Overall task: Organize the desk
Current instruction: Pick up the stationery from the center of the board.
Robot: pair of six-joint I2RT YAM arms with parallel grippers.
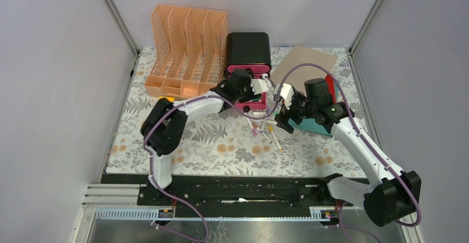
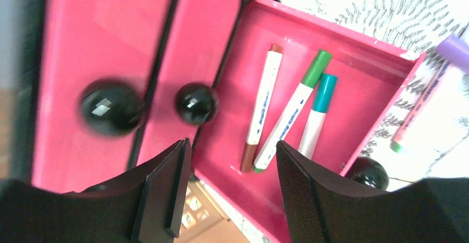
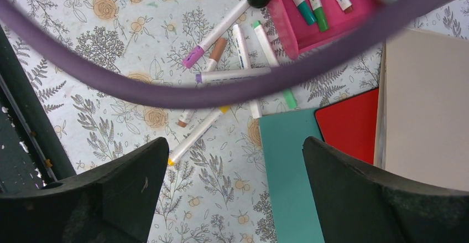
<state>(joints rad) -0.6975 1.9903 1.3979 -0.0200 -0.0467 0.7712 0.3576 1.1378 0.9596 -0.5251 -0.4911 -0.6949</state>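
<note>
The desk [image 1: 210, 143] has a pale floral cloth. Several loose markers [image 1: 268, 133] lie on it in front of the black drawer box [image 1: 248, 46]. The box's lowest pink drawer [image 2: 354, 77] is pulled open and holds a brown marker [image 2: 260, 110], a green one [image 2: 293, 115] and a teal one [image 2: 316, 113]. My left gripper [image 2: 232, 149] is open and empty, hovering over the drawer's near side [image 1: 260, 85]. My right gripper [image 3: 235, 149] is open and empty above the cloth [image 1: 283, 121], between the loose markers [image 3: 232, 77] and a teal folder [image 3: 287, 171].
An orange slotted file rack [image 1: 188, 49] stands at the back left. Red [image 3: 351, 124] and tan [image 3: 426, 104] folders lie with the teal one at the right. A purple cable [image 3: 221, 93] crosses the right wrist view. A purple-capped marker [image 2: 428, 88] lies outside the drawer front.
</note>
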